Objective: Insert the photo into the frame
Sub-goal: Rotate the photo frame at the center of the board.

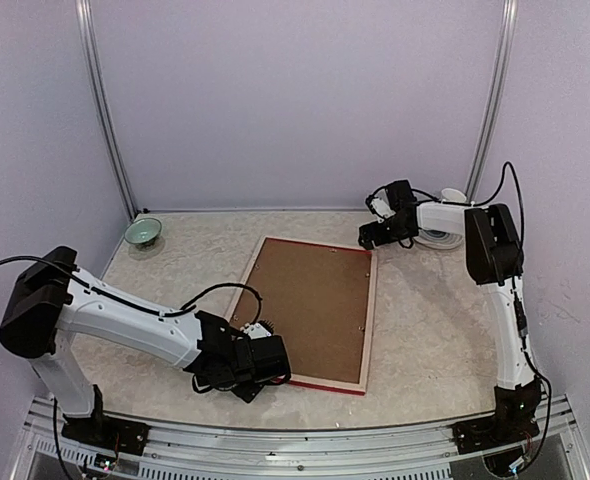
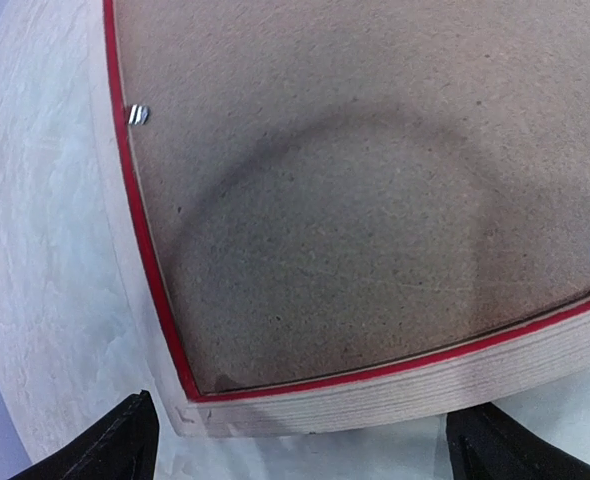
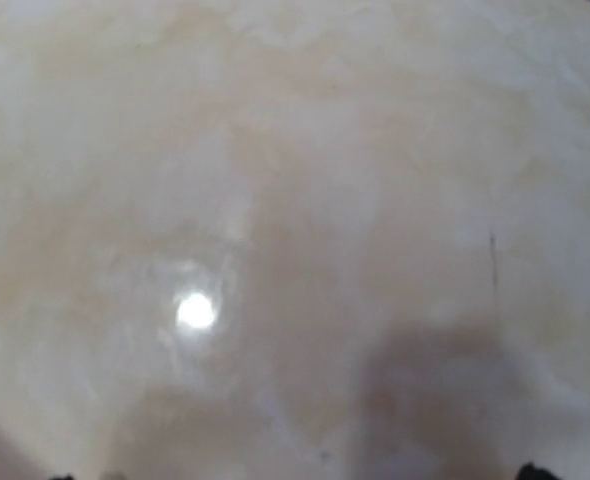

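Hovering low over the near-left corner of the large rectangular picture frame with thin red edges and a pale wood rim (image 1: pixel 369 322), the left gripper (image 1: pixel 260 365) sits close to the near edge of the pale marbled tabletop (image 1: pixel 425 330). In the left wrist view its black fingers (image 2: pixel 115 445) are spread wide, one on each side of that corner, with nothing held between them. Whether they touch the wood can't be told.

The frame (image 2: pixel 375 400) lies flat and face down around the middle of the tabletop, its long sides running near to far and skewed slightly. A thin red line runs along the inside of the wood rim. The plain brown backing board (image 1: pixel 310 305) fills the opening and sits slightly sunk inside the rim (image 2: pixel 375 200). Small metal tabs (image 2: pixel 138 115) show at the board's edge.

The right gripper (image 1: pixel 378 232) hangs past the frame's far-right corner, towards the far-right corner of the tabletop and apart from the frame. The right wrist view is blurred and shows only bare tabletop (image 3: pixel 295 200) with a light glare. Dark slivers of its fingers (image 3: pixel 530 472) sit at the two bottom corners, well apart, holding nothing.

A white round dish (image 1: pixel 443 240) sits just beside that gripper, partly behind the arm. A small green bowl (image 1: pixel 143 232) sits at the far-left corner.
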Controlling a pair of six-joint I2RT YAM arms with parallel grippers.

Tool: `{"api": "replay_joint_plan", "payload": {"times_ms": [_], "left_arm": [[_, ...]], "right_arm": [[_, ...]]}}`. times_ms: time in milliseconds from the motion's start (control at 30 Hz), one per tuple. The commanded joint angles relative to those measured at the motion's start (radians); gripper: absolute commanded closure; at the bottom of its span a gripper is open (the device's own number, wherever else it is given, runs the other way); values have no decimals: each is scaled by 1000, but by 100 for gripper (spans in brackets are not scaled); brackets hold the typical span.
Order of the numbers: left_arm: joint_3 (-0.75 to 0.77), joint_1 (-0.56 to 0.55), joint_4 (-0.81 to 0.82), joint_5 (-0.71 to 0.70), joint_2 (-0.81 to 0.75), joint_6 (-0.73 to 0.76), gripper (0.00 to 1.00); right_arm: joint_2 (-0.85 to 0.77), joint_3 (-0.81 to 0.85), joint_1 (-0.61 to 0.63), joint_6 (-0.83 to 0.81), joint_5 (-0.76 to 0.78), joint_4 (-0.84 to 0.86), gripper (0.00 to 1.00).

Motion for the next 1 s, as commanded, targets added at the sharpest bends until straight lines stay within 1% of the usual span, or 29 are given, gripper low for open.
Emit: {"api": "replay_joint_plan", "payload": {"times_ms": [0, 167, 433, 500, 600, 700, 800, 867, 967], "left_arm": [[-55, 80, -72, -36, -21, -66, 1], [-74, 146, -65, -44, -51, -74, 1], [-74, 253, -22, -21, -62, -32, 1], [-68, 282, 3, 2, -59, -19, 1], [-48, 312, 12, 8, -45, -11, 1], [-29, 320, -2, -9, -36, -14, 1], [-40, 339, 2, -12, -46, -20, 1], [-55, 364, 19, -3, -53, -21, 1], [-81, 402, 63, 32, -71, -17, 1]], "right_arm": [[-77, -120, -9, -100, -64, -86, 4], [-158, -227, -10, -97, -131, -118, 7], [-312, -382, -9, -2, -115, -104, 10], [-335, -404, -6, 42, -113, -101, 11], [-352, -420, 3, 66, -90, -103, 11], [-362, -414, 4, 78, -66, -89, 11], [-361, -382, -11, 105, -113, -52, 11], [-337, -335, -16, 117, -142, -51, 11], [-273, -231, -17, 95, -163, -82, 11]]}}
